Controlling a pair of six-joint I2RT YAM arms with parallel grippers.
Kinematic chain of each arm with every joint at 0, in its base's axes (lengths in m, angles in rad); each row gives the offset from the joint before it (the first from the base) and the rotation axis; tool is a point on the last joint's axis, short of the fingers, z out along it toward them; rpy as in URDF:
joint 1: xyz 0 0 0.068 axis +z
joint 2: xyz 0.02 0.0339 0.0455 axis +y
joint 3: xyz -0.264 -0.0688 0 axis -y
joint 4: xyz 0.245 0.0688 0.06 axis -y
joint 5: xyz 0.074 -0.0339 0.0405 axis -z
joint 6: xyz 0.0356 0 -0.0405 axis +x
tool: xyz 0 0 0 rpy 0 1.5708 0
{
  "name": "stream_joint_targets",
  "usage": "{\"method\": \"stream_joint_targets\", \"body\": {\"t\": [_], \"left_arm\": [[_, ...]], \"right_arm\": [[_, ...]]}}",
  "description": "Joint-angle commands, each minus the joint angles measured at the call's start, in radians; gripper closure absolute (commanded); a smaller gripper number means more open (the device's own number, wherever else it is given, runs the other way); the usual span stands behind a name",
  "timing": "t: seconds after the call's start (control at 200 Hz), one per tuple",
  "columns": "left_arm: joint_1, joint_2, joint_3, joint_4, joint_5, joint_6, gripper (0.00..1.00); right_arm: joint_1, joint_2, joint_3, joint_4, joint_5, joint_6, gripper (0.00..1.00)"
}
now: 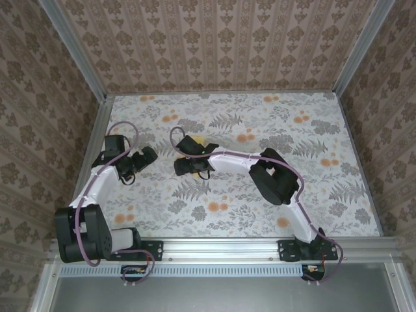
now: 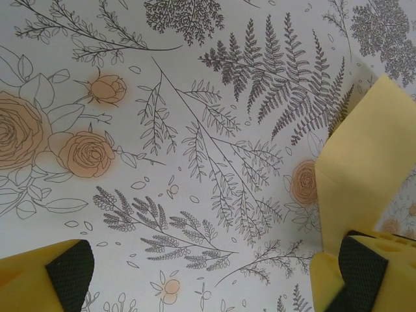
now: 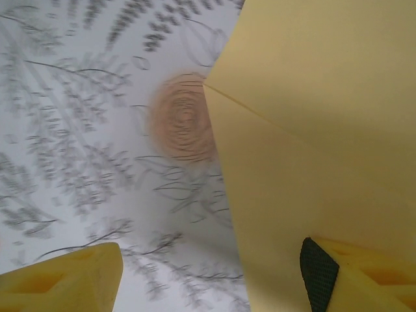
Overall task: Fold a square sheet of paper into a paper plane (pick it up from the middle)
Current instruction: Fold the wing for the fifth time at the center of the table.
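Right hand (image 3: pixel 211 263) (fingers spread) hangs beside the creased yellow paper (image 3: pixel 312 117).

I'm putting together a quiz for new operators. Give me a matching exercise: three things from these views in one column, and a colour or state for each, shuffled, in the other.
1 square sheet of paper
2 floral cloth
3 left gripper

A jaws wide apart
B grey ferns and orange roses
C plain yellow, with a fold line

Pairs: 1-C, 2-B, 3-A
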Motion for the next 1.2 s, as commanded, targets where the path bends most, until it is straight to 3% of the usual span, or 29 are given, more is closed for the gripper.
{"method": "stream_joint_targets", "body": {"t": [0.0, 0.305, 0.545, 0.67, 0.765, 0.91, 1.195], "left_arm": [[0.006, -0.02, -0.003, 0.008, 0.028, -0.018, 0.0], [0.001, -0.007, -0.003, 0.013, 0.069, -0.013, 0.0], [-0.066, 0.039, 0.029, 0.019, 0.119, 0.013, 0.01], [-0.139, 0.063, 0.029, 0.053, 0.139, -0.013, 0.03], [-0.194, 0.077, 0.02, 0.094, 0.146, -0.048, 0.03], [-0.264, 0.094, 0.006, 0.139, 0.125, -0.096, 0.04], [-0.33, 0.135, -0.003, 0.211, 0.106, -0.165, 0.05]], "right_arm": [[-0.015, 0.022, 0.02, -0.055, 0.031, -0.03, 0.25], [-0.044, -0.026, -0.075, -0.036, -0.033, -0.074, 0.25], [-0.132, -0.19, -0.35, 0.129, -0.314, -0.163, 0.26], [-0.2, -0.259, -0.492, 0.23, -0.485, -0.189, 0.29], [-0.244, -0.3, -0.55, 0.273, -0.546, -0.188, 0.31], [-0.261, -0.372, -0.565, 0.299, -0.544, -0.15, 0.34], [-0.258, -0.434, -0.557, 0.283, -0.375, -0.043, 0.52]]}}
